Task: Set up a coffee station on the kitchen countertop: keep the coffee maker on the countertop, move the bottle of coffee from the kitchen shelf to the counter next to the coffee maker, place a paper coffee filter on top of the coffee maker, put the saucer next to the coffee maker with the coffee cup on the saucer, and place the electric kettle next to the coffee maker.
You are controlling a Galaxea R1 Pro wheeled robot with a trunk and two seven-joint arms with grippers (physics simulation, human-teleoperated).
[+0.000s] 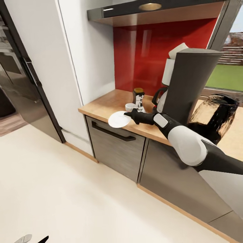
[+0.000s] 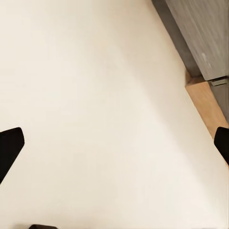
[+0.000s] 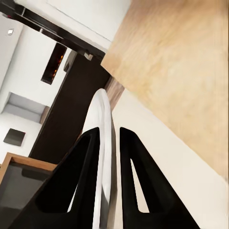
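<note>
In the head view, the right arm reaches across the front of the kitchen desk (image 1: 101, 107), and the right pincer (image 1: 127, 114) grips the saucer (image 1: 118, 119) by its rim. The saucer sits at the pincer's tip, level, over the desk's front edge above a grey cabinet drawer (image 1: 116, 148). Just behind the pincer stands the coffee cup (image 1: 130, 107), and just beyond that the bottle of coffee (image 1: 138, 98) with its golden lid. To the pincer's arm side rises the coffee maker (image 1: 190, 81), with the paper coffee filter (image 1: 177, 50) resting on top. Farther along the arm stands the electric kettle (image 1: 216, 116), near the coffee maker. The kitchen shelf (image 1: 148, 8) hangs above, in front of a red wall panel (image 1: 152, 50). The left pincer (image 1: 32, 239) shows at the lower corner over the floor (image 1: 67, 189); from here I cannot tell its opening.

In the left wrist view, the left pincer (image 2: 114, 143) is spread wide and holds nothing, with pale floor (image 2: 95, 105) between its fingertips (image 2: 9, 145) and a cabinet base (image 2: 205, 38) off to one side.

In the right wrist view, the right pincer (image 3: 109, 157) is narrow, its two black fingers (image 3: 83, 181) clamped on the edge of the saucer (image 3: 101, 124), which is seen edge-on between them. Beyond the pincer lies the wood-grain desk (image 3: 176, 67).
</note>
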